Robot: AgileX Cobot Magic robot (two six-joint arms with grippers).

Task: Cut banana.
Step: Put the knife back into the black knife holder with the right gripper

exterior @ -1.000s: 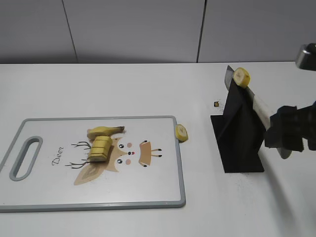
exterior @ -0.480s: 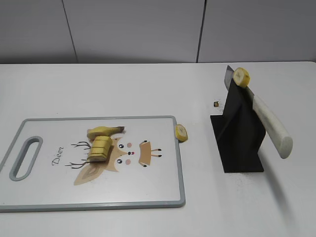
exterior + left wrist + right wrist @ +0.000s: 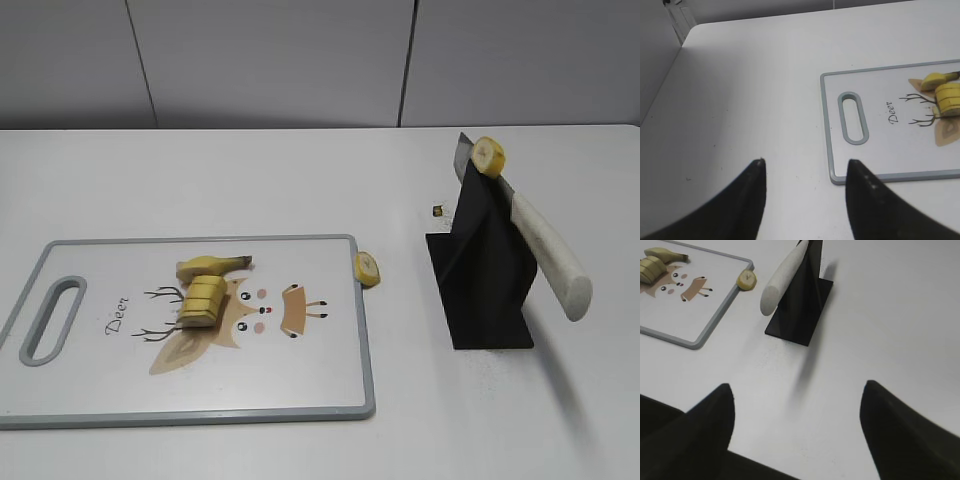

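White desk [image 3: 300,180], grey wall behind. Sliced banana [image 3: 203,297] lying centre-left on cutting board [image 3: 330,385]; knife [image 3: 535,245] resting in black stand [image 3: 485,290], right. Left tool [image 3: 805,200] and right tool [image 3: 797,432] both gaping wide, empty. Likely finishing: keeping clear of everything.

In the left wrist view, the white plastic cutting board with a grey rim [image 3: 875,175] runs off the right edge ahead of the left gripper [image 3: 805,200], so the sliced yellow banana pieces [image 3: 947,95] sit at the cut-off border. Both dark fingers [image 3: 747,200] are cropped by the bottom edge.

In the right wrist view, the blade of the cream-handled knife [image 3: 782,277] is cut off by the top edge with the top of the black angular stand [image 3: 807,305], beyond the right gripper [image 3: 797,425], whose fingers also leave the frame. The small dark speck [image 3: 438,211] beside the stand is too small to identify.
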